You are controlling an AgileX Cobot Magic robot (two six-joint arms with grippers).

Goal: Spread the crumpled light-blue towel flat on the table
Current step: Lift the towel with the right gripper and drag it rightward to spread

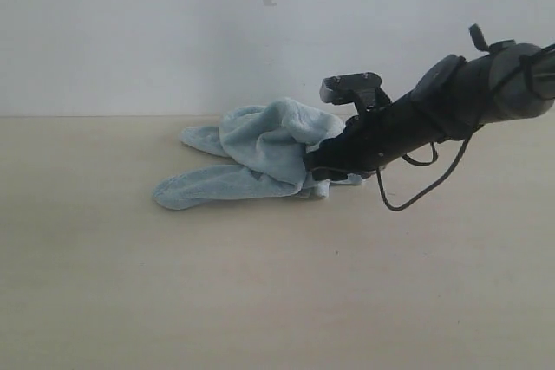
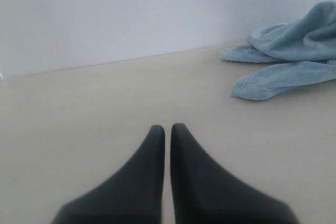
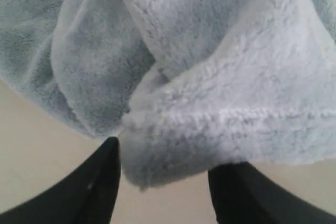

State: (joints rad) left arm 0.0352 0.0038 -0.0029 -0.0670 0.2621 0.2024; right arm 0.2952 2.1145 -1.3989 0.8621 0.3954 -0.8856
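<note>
Right claw (image 3: 167, 157) is spread wide, and a hemmed fold of the towel (image 3: 210, 77) sits between its fingers, loose rather than pinched. From the exterior view, that claw is nosed into the right end of the crumpled heap, which lies toward the back of the table (image 1: 260, 301), near the wall (image 1: 130, 32). Left claw (image 2: 167, 127) is pressed shut over bare tabletop, well apart from the towel.

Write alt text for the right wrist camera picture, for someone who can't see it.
A crumpled pale-blue fluffy towel fills most of the frame, with a hemmed fold of it sitting between the two spread black fingers of the right gripper. The pale beige table shows underneath.
</note>
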